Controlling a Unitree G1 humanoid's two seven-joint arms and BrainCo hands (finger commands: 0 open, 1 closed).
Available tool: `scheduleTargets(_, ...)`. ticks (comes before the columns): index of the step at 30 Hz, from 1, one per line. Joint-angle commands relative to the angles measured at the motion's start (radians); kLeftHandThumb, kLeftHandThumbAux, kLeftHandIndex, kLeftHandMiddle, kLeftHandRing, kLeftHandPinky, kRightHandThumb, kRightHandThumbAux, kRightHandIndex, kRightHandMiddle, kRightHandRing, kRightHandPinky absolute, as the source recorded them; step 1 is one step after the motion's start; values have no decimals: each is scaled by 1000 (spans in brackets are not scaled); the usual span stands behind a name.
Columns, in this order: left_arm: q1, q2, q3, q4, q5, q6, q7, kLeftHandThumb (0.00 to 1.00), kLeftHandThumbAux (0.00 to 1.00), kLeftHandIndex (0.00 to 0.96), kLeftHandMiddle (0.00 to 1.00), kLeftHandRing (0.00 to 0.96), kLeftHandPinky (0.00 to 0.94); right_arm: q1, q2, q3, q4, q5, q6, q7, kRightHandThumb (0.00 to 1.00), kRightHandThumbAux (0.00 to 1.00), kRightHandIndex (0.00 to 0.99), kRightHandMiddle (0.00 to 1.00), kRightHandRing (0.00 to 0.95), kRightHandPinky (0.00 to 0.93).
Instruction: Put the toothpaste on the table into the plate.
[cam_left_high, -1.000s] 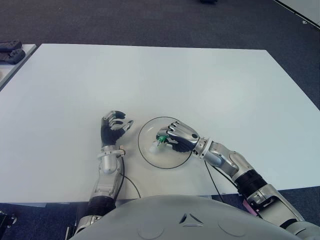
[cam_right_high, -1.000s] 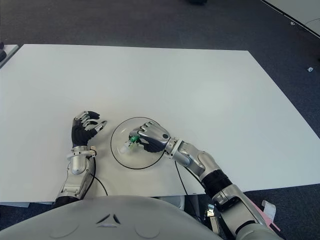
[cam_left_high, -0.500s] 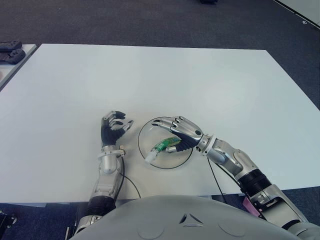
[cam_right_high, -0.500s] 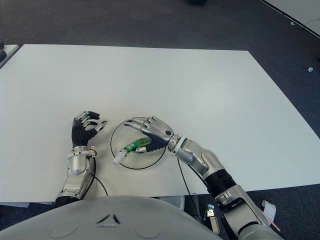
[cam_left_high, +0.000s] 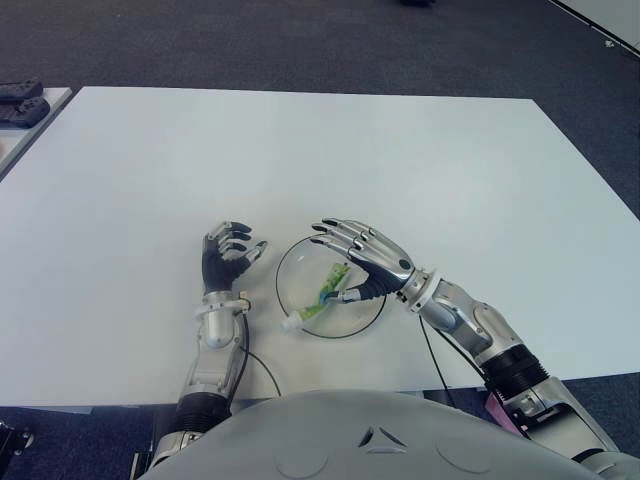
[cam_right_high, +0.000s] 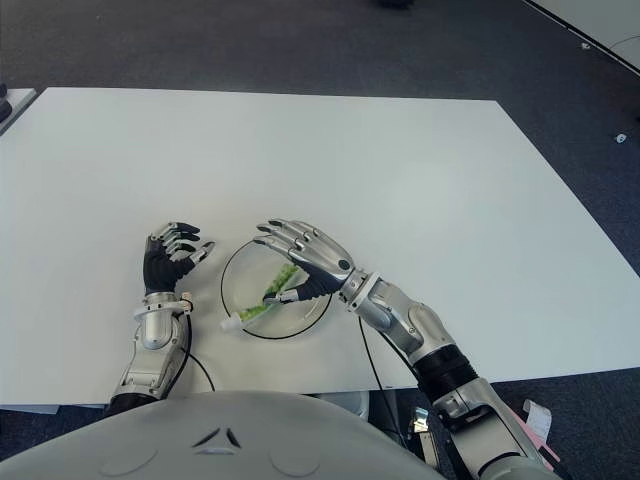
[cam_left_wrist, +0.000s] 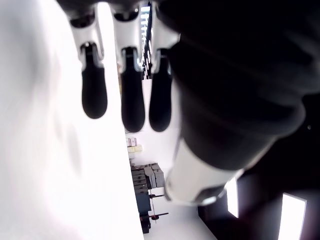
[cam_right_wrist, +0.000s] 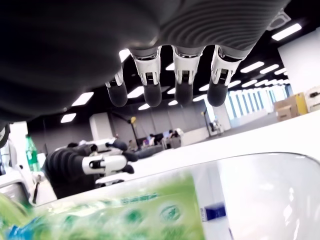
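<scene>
Where plate (cam_left_high: 366, 316) sits, green toothpaste (cam_left_high: 322, 296) lies.

A large white rectangular table (cam_left_high: 330, 150) stands on dark grey carpet (cam_left_high: 300, 40) — the floor shows beyond its far edge and past both side edges. Off the far-left corner, the corner of a second pale table (cam_left_high: 25, 135) carries dark objects (cam_left_high: 20, 100); the right wrist view shows rows of long ceiling lights (cam_right_wrist: 250, 67) — an open hall.
</scene>
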Motion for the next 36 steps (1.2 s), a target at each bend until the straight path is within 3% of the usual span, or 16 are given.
scheduleTargets(1, 24, 7, -3, 20, 13, 10, -5, 75, 998, 480, 475, 509, 535, 27, -15, -28, -28, 30, 28, 27, 135, 150, 0, 0, 0, 0)
scheduleTargets(9, 24, 7, -4, 18, 7, -4, -10, 63, 998, 479, 463, 495, 524, 63, -15, -77, -80, 82, 51, 54, 134, 160, 0, 0, 0, 0)
scheduleTargets(13, 24, 8, -4, 18, 4, -7, -14, 84, 998, 483, 459, 492, 521, 77, 1, -101, -79, 151, 40, 52, 150, 184, 0, 0, 0, 0)
scheduleTargets(17, 23, 9, -3, 18, 4, -6, -14, 116, 998, 486, 463, 495, 530, 81, 38, -123, -44, 218, -11, -2, 192, 304, 0, 0, 0, 0)
scheduleTargets(20, 23, 9, -3, 17, 6, -5, -13, 124, 998, 485, 464, 498, 534, 78, 73, -142, -4, 246, -76, -77, 250, 490, 1, 25, 9, 10)
scheduleTargets(23, 23, 11, -3, 17, 7, -4, -13, 127, 998, 483, 465, 500, 537, 72, 105, -163, 37, 254, -134, -147, 298, 607, 17, 65, 36, 38)
scheduleTargets(25, 23, 12, -2, 17, 7, -3, -14, 127, 998, 481, 463, 499, 533, 67, 124, -177, 65, 263, -166, -184, 348, 710, 61, 112, 82, 84)
scheduleTargets(28, 23, 13, -2, 18, 6, -5, -15, 126, 998, 481, 461, 497, 530, 66, 148, -191, 100, 288, -198, -208, 392, 777, 109, 154, 119, 116)
scheduleTargets(29, 22, 14, -2, 19, 6, -6, -15, 126, 998, 482, 459, 495, 529, 69, 159, -196, 110, 313, -205, -207, 379, 838, 164, 194, 146, 132)
scheduleTargets(36, 21, 15, 0, 21, 4, 0, -17, 113, 998, 492, 473, 505, 537, 110, 220, -227, 97, 536, -177, -132, 353, 888, 310, 320, 254, 194)
